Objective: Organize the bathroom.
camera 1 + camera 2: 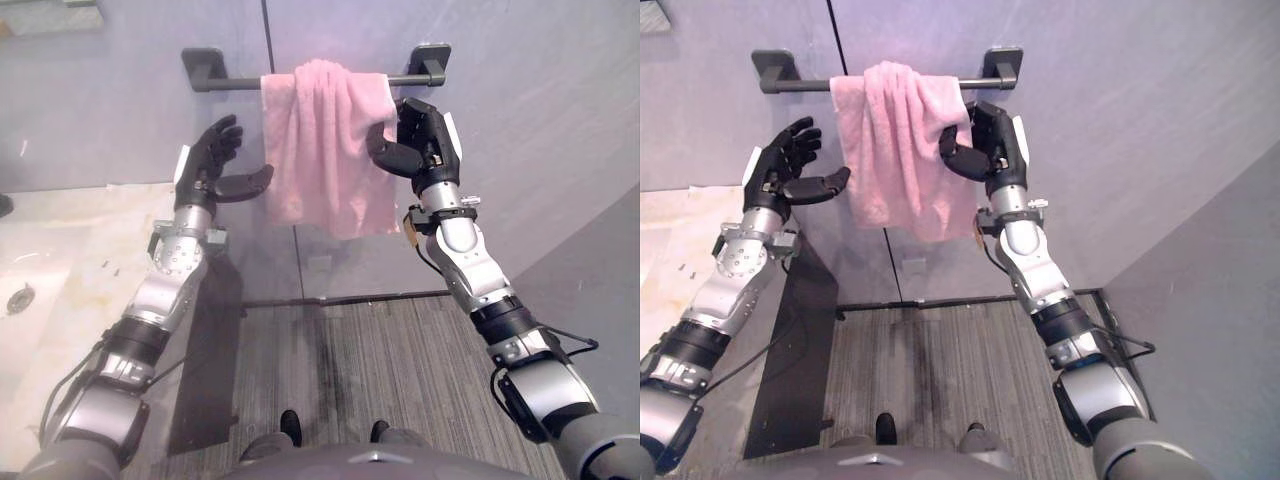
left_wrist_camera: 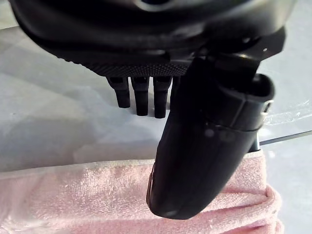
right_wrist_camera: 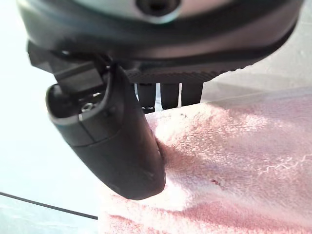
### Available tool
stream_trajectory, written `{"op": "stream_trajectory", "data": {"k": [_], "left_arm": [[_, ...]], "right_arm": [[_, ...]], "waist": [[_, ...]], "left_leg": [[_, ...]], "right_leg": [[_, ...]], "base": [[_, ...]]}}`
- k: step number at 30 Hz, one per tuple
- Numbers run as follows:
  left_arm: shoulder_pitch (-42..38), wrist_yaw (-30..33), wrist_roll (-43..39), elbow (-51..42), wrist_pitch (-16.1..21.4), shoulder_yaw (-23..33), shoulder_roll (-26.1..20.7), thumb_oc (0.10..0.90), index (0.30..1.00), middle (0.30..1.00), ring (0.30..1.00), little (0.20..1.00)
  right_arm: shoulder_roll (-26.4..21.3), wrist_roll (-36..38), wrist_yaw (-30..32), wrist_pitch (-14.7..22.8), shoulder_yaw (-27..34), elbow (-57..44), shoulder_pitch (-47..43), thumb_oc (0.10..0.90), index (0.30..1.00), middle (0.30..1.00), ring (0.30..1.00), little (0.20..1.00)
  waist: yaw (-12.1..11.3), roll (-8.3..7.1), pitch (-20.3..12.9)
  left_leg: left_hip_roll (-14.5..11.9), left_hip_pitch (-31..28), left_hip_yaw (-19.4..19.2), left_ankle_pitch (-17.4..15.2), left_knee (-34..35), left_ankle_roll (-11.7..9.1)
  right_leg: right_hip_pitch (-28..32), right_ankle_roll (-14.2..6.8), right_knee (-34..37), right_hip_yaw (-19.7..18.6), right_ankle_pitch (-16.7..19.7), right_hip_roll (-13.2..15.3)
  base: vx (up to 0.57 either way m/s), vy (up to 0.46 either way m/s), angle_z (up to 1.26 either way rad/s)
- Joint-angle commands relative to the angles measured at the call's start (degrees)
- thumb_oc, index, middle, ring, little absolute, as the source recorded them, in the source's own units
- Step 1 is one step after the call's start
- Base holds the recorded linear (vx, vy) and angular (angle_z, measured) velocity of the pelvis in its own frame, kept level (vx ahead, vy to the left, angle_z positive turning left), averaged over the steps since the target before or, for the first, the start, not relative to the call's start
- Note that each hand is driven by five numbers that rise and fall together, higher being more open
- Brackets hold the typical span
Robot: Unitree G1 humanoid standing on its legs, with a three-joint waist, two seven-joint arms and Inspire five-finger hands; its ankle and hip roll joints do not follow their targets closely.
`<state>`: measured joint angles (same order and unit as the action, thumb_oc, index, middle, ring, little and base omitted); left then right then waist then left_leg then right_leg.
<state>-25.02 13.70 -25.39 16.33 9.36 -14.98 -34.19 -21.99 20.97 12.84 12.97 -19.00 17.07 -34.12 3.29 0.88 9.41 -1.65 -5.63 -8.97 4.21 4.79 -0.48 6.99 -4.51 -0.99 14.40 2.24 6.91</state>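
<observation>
A pink towel [image 1: 325, 150] hangs bunched over a dark towel bar [image 1: 225, 82] on the grey wall. My left hand [image 1: 205, 165] is raised just left of the towel, open, with straight fingers by the wall and its thumb [image 2: 204, 146] reaching toward the towel's left edge [image 2: 73, 195]. At the towel's upper right edge is my right hand [image 1: 425, 135]. Its thumb [image 3: 112, 146] presses on the front of the cloth [image 3: 234, 161] and its fingers go behind the edge, so it pinches the towel.
The bar's brackets [image 1: 430, 62] stick out from the wall at both ends. A dark striped carpet [image 1: 400, 380] lies below. A pale countertop with a sink [image 1: 18, 297] is at the left, above a dark side panel.
</observation>
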Motion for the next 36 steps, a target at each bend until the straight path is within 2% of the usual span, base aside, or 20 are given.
{"op": "stream_trajectory", "data": {"k": [1,16,24,25,26,27,28,36], "left_arm": [[-10.2,-1.1,-1.1,4.2,5.1,0.4,-2.5,0.800,0.900,0.900,0.900,0.900],[-13.2,-13.3,-11.5,6.3,2.1,-2.8,-2.3,0.800,0.900,0.900,0.900,0.900],[-13.2,-12.6,-10.4,5.7,1.2,-3.7,-1.5,0.800,0.900,0.900,0.900,0.900],[-13.2,-13.0,-10.4,6.1,1.4,-3.6,-1.6,0.762,0.844,0.844,0.844,0.844],[-13.1,-13.3,-10.4,6.3,1.7,-3.5,-1.6,0.613,0.620,0.620,0.620,0.620],[-13.1,-13.3,-10.2,6.3,1.7,-3.4,-1.6,0.590,0.585,0.585,0.585,0.585],[-13.0,-12.9,-9.8,6.3,1.7,-3.5,-1.6,0.400,0.300,0.300,0.300,0.300],[-11.8,-8.9,-8.0,6.6,2.8,-1.9,-2.0,0.400,0.300,0.300,0.300,0.300]], "right_arm": [[-0.1,-2.3,-6.2,6.0,-6.0,-8.0,6.5,0.413,0.319,0.319,0.319,0.319],[0.4,-2.6,-7.0,6.2,-7.4,-7.1,7.4,0.419,0.328,0.328,0.328,0.328],[1.0,-2.8,-6.9,6.4,-7.9,-7.2,8.0,0.400,0.300,0.300,0.300,0.300],[0.9,-2.8,-7.1,6.3,-7.8,-7.3,8.1,0.400,0.300,0.300,0.300,0.300],[1.0,-2.9,-7.1,6.1,-7.8,-7.5,8.3,0.400,0.300,0.300,0.300,0.300],[1.0,-2.8,-7.0,6.1,-7.8,-7.5,8.3,0.400,0.300,0.300,0.300,0.300],[1.2,-2.6,-7.0,6.2,-7.8,-7.4,8.3,0.400,0.300,0.300,0.300,0.300],[1.4,-2.4,-6.5,6.8,-7.3,-8.0,8.9,0.400,0.300,0.300,0.300,0.300]], "waist": [[2.3,2.14,-6.3],[3.4,2.98,-6.1],[3.5,3.13,-6.0],[3.6,3.11,-6.0],[3.5,3.14,-6.0],[3.5,3.14,-6.0],[3.5,3.15,-6.0],[3.1,3.03,-5.9]], "left_leg": [[2.1,-2.1,-4.5,-5.3,0.1,1.5],[2.1,-2.7,-6.2,-6.2,-0.1,2.3],[2.1,-2.9,-6.2,-6.4,-0.2,2.4],[2.1,-3.0,-6.3,-6.4,-0.2,2.4],[2.1,-3.0,-6.2,-6.4,-0.2,2.4],[2.1,-3.0,-6.2,-6.4,-0.2,2.4],[2.1,-3.0,-6.2,-6.4,-0.3,2.4],[2.1,-3.0,-5.9,-6.4,-0.3,2.5]], "right_leg": [[-5.8,-5.4,-12.0,-1.3,-7.5,-1.5],[-6.9,-6.3,-13.9,-2.3,-7.2,-1.2],[-7.1,-6.5,-14.6,-2.5,-7.2,-1.1],[-7.1,-6.6,-14.7,-2.6,-7.1,-1.0],[-7.1,-6.5,-14.7,-2.6,-7.2,-1.1],[-7.0,-6.5,-14.7,-2.6,-7.3,-1.1],[-7.0,-6.5,-14.7,-2.6,-7.3,-1.0],[-6.9,-6.5,-14.8,-2.5,-7.5,-1.1]], "base": [[0.04,0.015,-0.05],[0.01,0.010,-0.04],[0.01,0.001,-0.03],[0.03,0.002,-0.01],[0.00,0.000,0.00],[0.03,0.005,-0.02],[0.00,0.000,0.00],[0.00,0.000,0.00]]}}
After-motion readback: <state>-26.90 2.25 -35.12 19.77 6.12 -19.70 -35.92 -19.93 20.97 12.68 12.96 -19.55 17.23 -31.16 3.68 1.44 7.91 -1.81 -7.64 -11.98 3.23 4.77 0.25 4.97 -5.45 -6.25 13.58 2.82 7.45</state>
